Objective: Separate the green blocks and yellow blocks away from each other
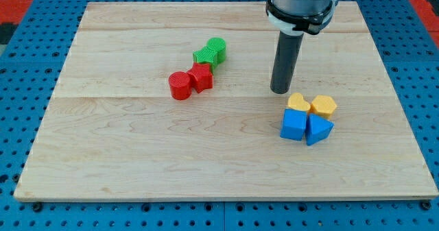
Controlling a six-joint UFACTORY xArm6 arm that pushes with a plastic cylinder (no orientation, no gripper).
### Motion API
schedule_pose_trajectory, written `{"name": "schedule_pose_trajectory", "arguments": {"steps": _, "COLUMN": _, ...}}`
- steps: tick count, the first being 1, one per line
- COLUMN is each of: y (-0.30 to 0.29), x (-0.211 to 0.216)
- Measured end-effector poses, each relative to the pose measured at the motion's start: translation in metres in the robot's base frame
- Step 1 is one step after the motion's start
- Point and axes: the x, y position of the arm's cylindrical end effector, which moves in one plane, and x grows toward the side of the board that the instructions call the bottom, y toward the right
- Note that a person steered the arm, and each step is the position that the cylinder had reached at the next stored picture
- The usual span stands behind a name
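Pushing carelessly, the rod's tip (280, 90), which is fingerless and gripping nothing, is risking bumping the yellow blocks above the blue blocks at right.

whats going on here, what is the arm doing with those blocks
My tip rests on the wooden board, just above and to the left of the two yellow blocks, not touching them. Those sit against two blue blocks at the view's right. The two green blocks lie near the middle, touching two red blocks. Green and yellow are already well apart.
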Motion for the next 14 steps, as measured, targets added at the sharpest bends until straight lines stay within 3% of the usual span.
{"name": "schedule_pose_trajectory", "arguments": {"steps": 1, "y": -0.039, "x": -0.034}}
{"name": "schedule_pose_trajectory", "arguments": {"steps": 3, "y": -0.078, "x": -0.148}}
{"name": "schedule_pose_trajectory", "arguments": {"steps": 4, "y": -0.129, "x": -0.111}}
{"name": "schedule_pose_trajectory", "arguments": {"steps": 5, "y": -0.046, "x": -0.081}}
{"name": "schedule_pose_trajectory", "arguments": {"steps": 7, "y": -0.058, "x": -0.056}}
{"name": "schedule_pose_trajectory", "arguments": {"steps": 8, "y": -0.027, "x": 0.006}}
{"name": "schedule_pose_trajectory", "arguments": {"steps": 10, "y": -0.024, "x": -0.038}}
{"name": "schedule_pose_trajectory", "arguments": {"steps": 11, "y": -0.020, "x": 0.022}}
{"name": "schedule_pose_trajectory", "arguments": {"steps": 12, "y": -0.013, "x": 0.035}}
{"name": "schedule_pose_trajectory", "arguments": {"steps": 14, "y": -0.034, "x": 0.007}}
